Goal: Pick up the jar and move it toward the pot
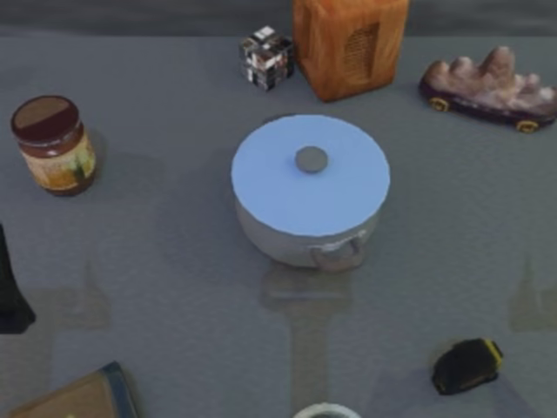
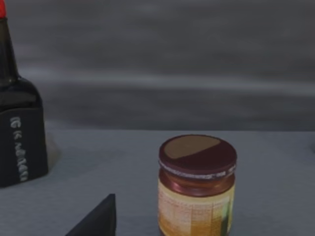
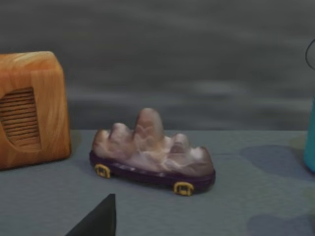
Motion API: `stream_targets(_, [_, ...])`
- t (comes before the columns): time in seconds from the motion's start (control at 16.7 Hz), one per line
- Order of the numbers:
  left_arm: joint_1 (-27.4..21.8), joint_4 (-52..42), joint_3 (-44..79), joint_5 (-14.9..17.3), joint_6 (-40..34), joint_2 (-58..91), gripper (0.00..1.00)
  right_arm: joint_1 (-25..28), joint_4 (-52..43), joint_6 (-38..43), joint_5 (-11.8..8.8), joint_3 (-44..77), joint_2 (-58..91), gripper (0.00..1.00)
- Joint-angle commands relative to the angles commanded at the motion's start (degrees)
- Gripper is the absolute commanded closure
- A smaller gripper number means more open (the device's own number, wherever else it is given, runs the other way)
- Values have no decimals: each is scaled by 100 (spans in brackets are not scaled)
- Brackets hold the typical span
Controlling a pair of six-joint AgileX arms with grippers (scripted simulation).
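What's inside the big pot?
You can't see inside. The pot is covered by its flat light-blue lid, with a small grey knob on top, so anything in it is hidden.
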Motion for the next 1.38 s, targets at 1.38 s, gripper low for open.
stream_targets(1.38, [-349, -5370, 8389, 193, 789, 8159, 0, 0, 0, 0, 0, 0, 0, 0])
